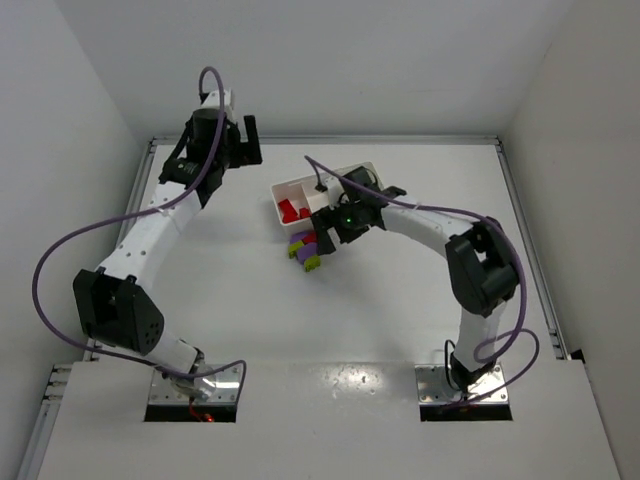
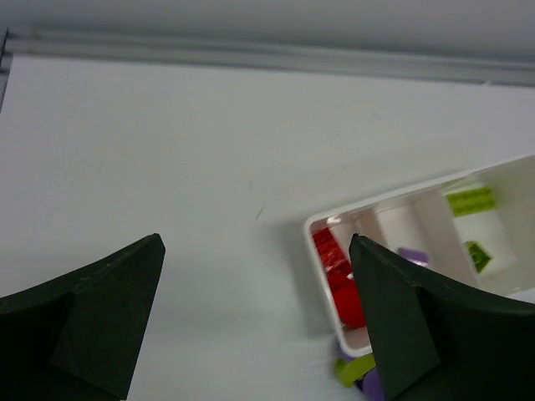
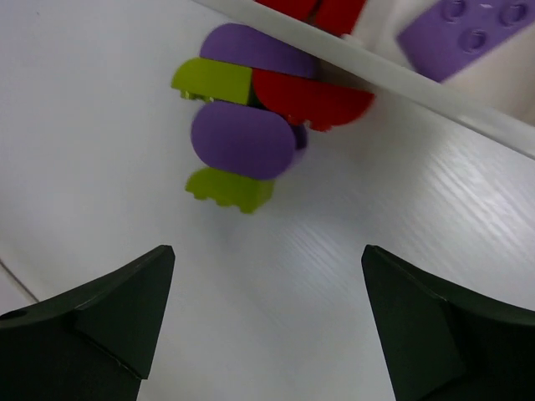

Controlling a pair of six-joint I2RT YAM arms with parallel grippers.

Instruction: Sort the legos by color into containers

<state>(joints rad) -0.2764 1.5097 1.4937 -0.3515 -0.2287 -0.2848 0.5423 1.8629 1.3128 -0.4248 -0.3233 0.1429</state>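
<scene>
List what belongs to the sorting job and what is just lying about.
Job: white plastic three-compartment tray; pile of red, purple and lime green plastic bricks beside it; red bricks in its end compartment.
Lying about: purple cables on the arms; grey metal rail along the far side.

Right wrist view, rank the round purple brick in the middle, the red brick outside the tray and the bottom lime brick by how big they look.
1. round purple brick and red brick, too alike to separate
2. bottom lime brick, clearly smallest
</scene>
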